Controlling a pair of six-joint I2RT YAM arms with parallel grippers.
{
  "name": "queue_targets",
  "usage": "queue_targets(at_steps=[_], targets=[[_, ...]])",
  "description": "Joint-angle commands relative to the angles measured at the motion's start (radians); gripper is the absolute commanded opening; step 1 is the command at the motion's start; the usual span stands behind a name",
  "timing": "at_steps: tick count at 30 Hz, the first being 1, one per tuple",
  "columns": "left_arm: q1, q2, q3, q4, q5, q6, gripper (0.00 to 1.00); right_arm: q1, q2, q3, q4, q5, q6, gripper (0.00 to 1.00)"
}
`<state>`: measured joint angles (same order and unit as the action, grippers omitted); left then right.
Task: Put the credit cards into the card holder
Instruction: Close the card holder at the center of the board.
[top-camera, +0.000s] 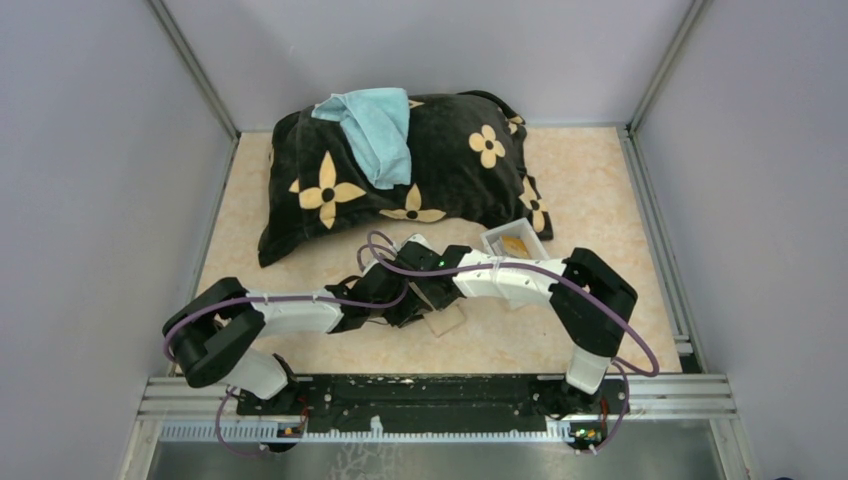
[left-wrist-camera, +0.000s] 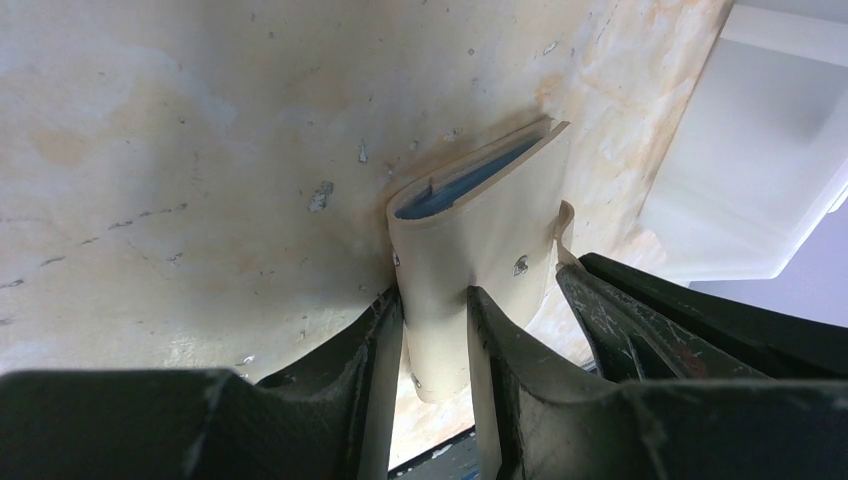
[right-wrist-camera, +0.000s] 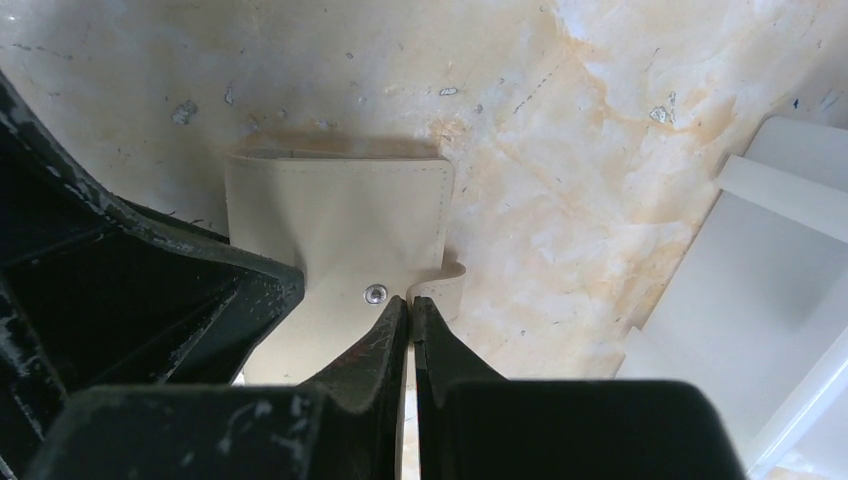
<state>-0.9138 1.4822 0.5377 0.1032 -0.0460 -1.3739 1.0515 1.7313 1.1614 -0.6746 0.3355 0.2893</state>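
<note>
So I'm at the open-the-wallet step. The small tan leather-like bifold card holder (left-wrist-camera: 480, 240) sits folded at the near middle of the marbled table (right-wrist-camera: 560, 120), with my left gripper (left-wrist-camera: 435, 300) part open around its edge. The right gripper (right-wrist-camera: 411, 305) has its jaws pressed together, pinching the little snap tab (right-wrist-camera: 452, 282) as far as I can see. What looks like a gold card (top-camera: 515, 245) waits in the white plastic tray (right-wrist-camera: 760, 260) just right of it. Next move, I reckon: peel the tab up gently without yanking the holder loose.
</note>
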Motion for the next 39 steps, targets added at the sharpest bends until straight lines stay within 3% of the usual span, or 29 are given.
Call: queue_targets(at_steps=[1,25,39], targets=[[0.002,0.055,-0.039,-0.135,-0.036,0.039,0.38,0.020,0.007,0.045,0.008,-0.021,-0.009,0.03],[0.001,0.056,-0.031,-0.134,-0.029,0.049,0.38,0.045,0.084,0.058,0.012,0.005,-0.006,0.03],[0.003,0.053,-0.040,-0.132,-0.033,0.043,0.38,0.051,0.055,-0.038,0.027,0.032,0.010,0.02]])
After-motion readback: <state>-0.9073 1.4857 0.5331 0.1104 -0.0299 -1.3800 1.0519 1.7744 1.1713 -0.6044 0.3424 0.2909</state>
